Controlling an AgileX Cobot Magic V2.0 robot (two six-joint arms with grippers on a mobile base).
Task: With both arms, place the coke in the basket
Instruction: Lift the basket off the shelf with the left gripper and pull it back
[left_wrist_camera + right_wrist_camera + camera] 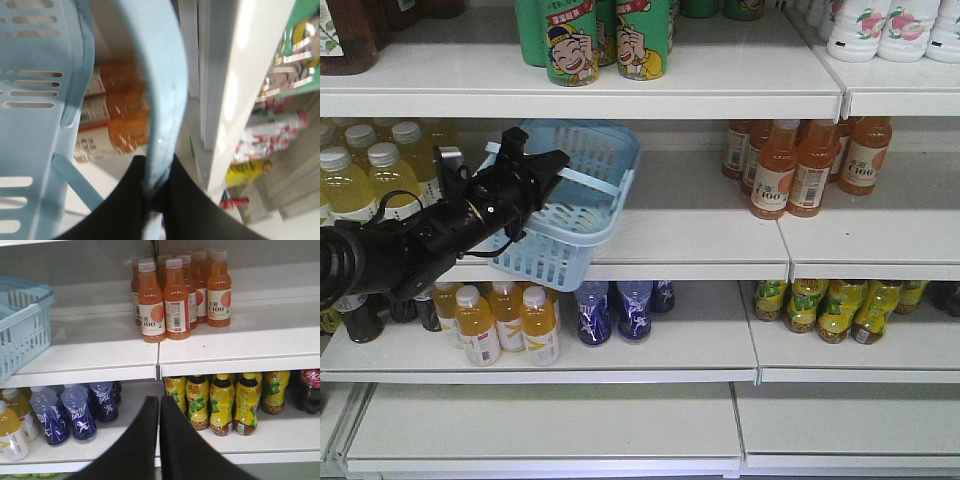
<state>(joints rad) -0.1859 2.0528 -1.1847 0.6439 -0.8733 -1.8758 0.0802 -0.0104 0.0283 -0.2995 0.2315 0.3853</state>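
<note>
The pale blue basket (565, 250) hangs tilted at the middle shelf's front edge, partly off it. My left gripper (546, 168) is shut on its thin handle (595, 184). In the left wrist view the handle (167, 95) runs up from between the black fingers (125, 205), and the left gripper (159, 186) is pinched on it. My right gripper (159, 401) is shut with nothing in it, facing the lower shelf. A dark, red-labelled coke bottle (310, 390) stands at that shelf's far right, well right of the gripper. The basket's corner (22, 332) shows at the left.
Orange bottles (800, 165) stand on the middle shelf to the right of the basket. Yellow bottles (365, 175) crowd the left behind my left arm. The upper shelf edge (620, 102) lies just above the basket. Blue bottles (75, 412) and yellow-green bottles (220, 402) fill the lower shelf.
</note>
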